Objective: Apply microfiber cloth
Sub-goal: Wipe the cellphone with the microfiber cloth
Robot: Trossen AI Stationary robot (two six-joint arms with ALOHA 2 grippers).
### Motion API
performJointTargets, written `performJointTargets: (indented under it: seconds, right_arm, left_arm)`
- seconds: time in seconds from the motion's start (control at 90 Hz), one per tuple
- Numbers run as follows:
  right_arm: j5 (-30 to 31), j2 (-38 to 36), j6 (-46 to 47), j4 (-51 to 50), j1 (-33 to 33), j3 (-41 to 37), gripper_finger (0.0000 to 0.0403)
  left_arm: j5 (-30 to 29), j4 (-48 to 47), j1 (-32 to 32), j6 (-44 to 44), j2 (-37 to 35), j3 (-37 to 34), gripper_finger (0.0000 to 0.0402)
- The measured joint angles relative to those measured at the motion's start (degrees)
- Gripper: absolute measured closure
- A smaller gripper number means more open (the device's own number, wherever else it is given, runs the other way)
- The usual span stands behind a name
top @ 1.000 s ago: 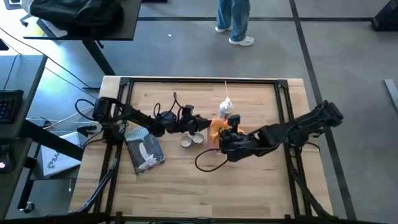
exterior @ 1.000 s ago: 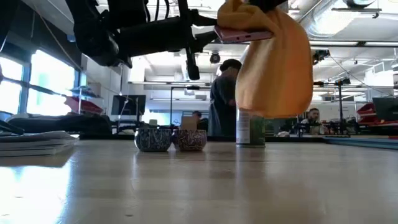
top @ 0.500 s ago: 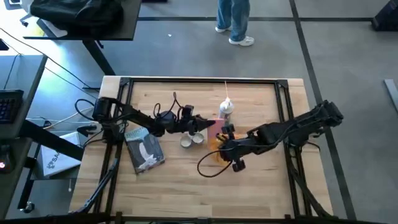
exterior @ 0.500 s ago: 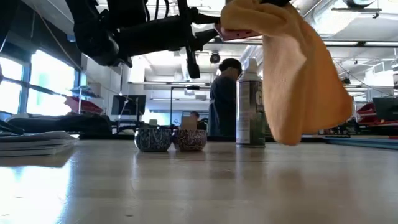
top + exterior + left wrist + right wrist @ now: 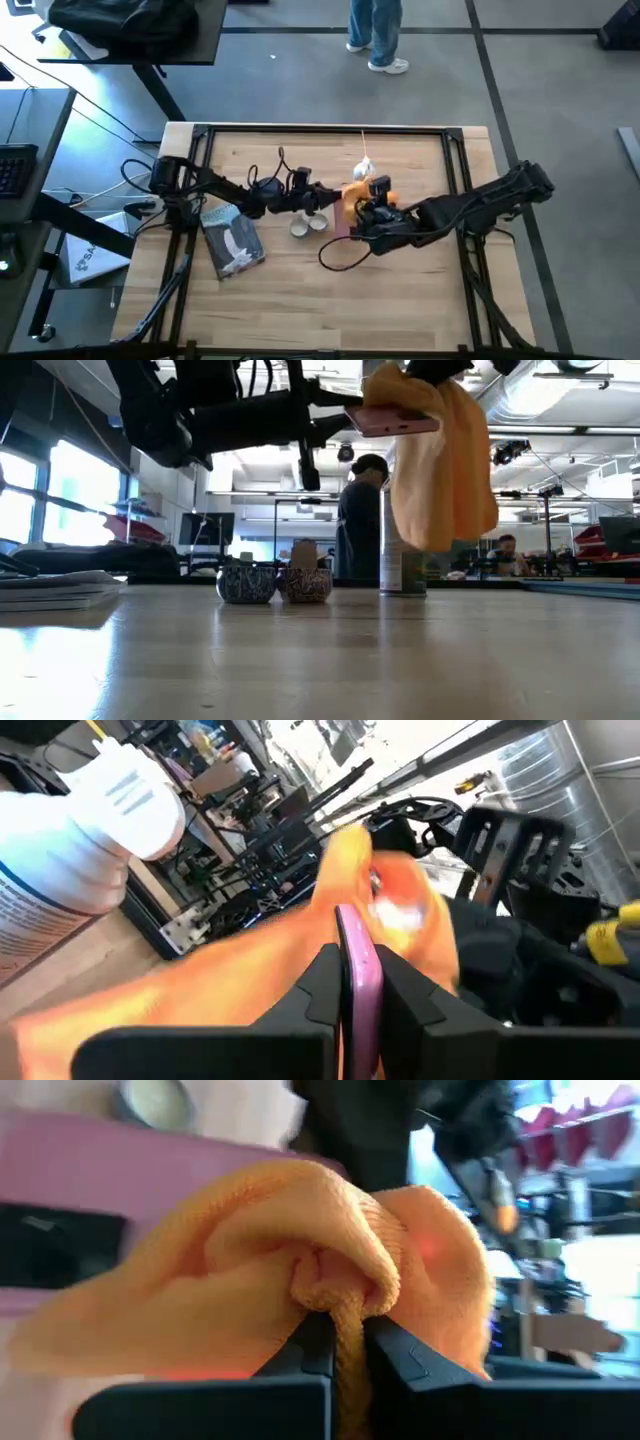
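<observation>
The orange-yellow microfiber cloth hangs in the air above the middle of the table. It is draped over a flat pink slab and is bunched in my right gripper, which is shut on it. My left gripper reaches in from the table's left and is shut on the pink slab. In the high view the cloth shows between the two grippers. A white-capped spray bottle stands on the table behind the cloth. My left gripper pinches the pink slab between its two fingers at the end nearest the arm, coming level from the table's left. The slab is held almost level, clear of the table. My right gripper pinches a bunched fold of the cloth, several layers, between its two fingers. The cloth lies on the slab's top face, and its free part hangs slack beside the slab, clear of the table.
Two small patterned bowls sit side by side on the table left of the bottle. A grey-and-white flat packet lies at the left. A black cable loops below the right gripper. People stand in the room beyond.
My right gripper went toward the table's near edge with the cloth, then came back toward the far edge over the pink slab. The cloth's hanging part swung out and now hangs straight beside the slab again. The slab has kept its place.
</observation>
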Motion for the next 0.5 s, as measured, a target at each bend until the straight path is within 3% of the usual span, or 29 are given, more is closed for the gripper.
performJointTargets:
  seconds: [0.111,0.211,0.4,0.5]
  right_arm:
    - [5.18,-2.23,-1.46,-0.96,0.03,0.09,0.0403]
    - [4.02,-5.42,-0.79,-0.56,0.01,0.35,0.0403]
    - [-12.62,-10.70,6.09,2.77,-1.19,0.39,0.0403]
    - [-18.40,-10.96,7.55,5.79,-2.38,0.23,0.0403]
  left_arm:
    - [1.69,0.48,-0.13,-0.34,-0.01,0.02,0.0389]
    - [2.41,0.86,-0.23,-0.33,-0.04,0.11,0.0389]
    - [1.92,0.65,-0.13,-0.18,-0.04,0.11,0.0389]
    - [2.10,1.37,-0.13,-0.15,-0.04,0.11,0.0389]
